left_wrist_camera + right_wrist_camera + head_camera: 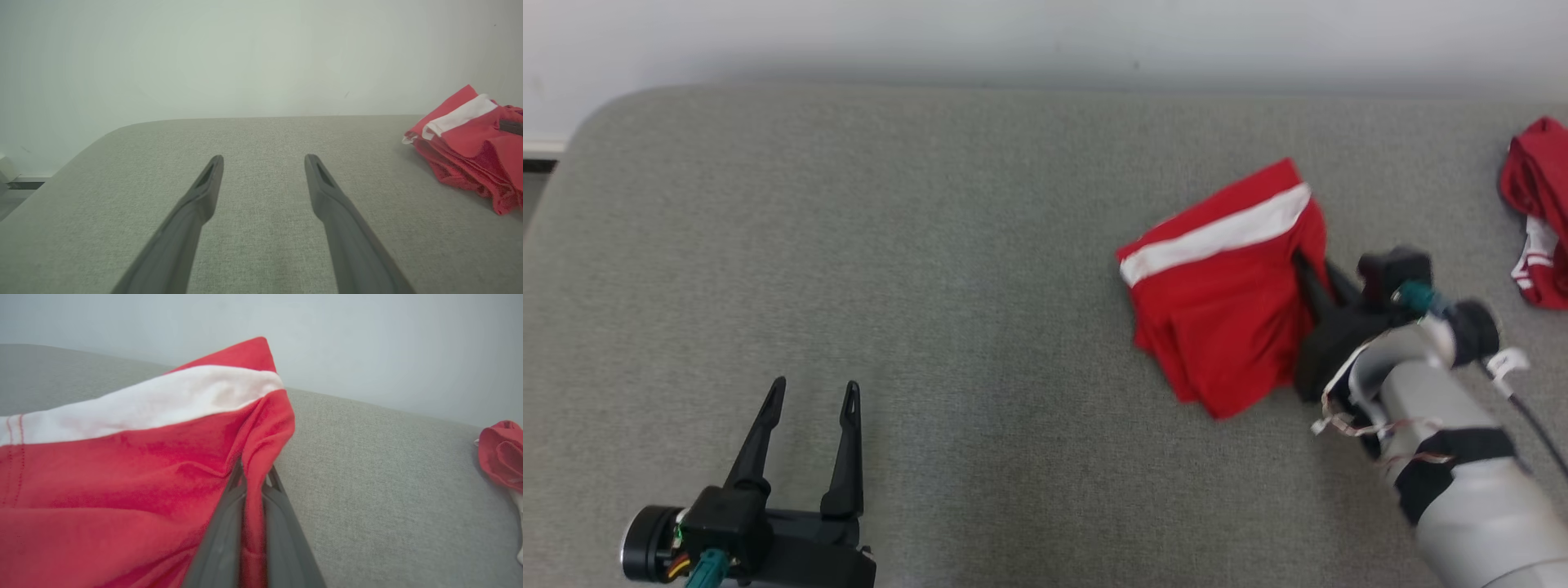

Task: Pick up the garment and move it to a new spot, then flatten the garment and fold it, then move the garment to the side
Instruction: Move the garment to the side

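Observation:
The garment (1225, 294) is a folded red piece of clothing with a white band, lying on the grey cushioned surface right of centre. My right gripper (1308, 268) reaches it from the right and is shut on its right edge. In the right wrist view the red cloth (122, 477) is pinched between the two dark fingers (222, 539), with a fold of it running down the gap. My left gripper (815, 394) is moving above the surface at the lower left, open and holding nothing. In the left wrist view its fingers (204, 192) stand apart over bare fabric, the garment (470, 143) far to the right.
A second red and white garment (1539, 212) lies crumpled at the far right edge, also seen in the right wrist view (500, 455). The grey surface (931, 245) ends at a pale wall behind, with a rounded corner at the back left.

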Robot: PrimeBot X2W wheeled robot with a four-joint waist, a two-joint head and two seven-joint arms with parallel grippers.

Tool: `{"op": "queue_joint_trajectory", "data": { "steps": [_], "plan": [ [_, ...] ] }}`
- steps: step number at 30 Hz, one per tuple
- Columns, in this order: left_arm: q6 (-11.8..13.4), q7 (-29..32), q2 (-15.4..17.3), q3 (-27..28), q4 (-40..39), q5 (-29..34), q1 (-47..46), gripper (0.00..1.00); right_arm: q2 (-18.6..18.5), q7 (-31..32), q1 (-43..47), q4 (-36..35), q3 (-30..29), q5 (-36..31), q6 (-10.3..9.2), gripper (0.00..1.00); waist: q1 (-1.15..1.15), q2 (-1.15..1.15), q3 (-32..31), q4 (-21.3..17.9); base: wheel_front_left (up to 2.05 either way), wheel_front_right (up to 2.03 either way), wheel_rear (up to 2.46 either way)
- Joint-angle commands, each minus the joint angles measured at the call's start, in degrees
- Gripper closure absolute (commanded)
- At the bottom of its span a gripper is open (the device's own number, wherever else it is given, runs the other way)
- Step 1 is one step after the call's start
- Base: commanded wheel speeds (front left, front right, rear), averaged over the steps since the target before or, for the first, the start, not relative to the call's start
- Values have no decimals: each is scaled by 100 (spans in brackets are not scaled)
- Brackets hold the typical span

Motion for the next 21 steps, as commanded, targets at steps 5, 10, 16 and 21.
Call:
{"op": "queue_joint_trajectory", "data": {
  "steps": [5,10,16,21],
  "plan": [
    [-34,-17,130,-54,-145,71,-281,0,-672,104,-752,-261,408,302,-19,100,-1,-1,976,-574,0,0,0],
    [-53,-17,277,-74,-253,103,-460,0,-1289,235,-1253,-559,652,556,-19,100,-1,-1,1426,-922,0,0,0],
    [-64,-17,475,-80,-417,127,-591,0,-2086,456,-1659,-1041,832,933,-20,100,-1,-1,1804,-1294,0,0,0],
    [-58,-17,607,-46,-561,140,-616,0,-2494,692,-1882,-1344,877,1108,-20,100,-1,-1,2039,-1528,0,0,0]
  ]
}}
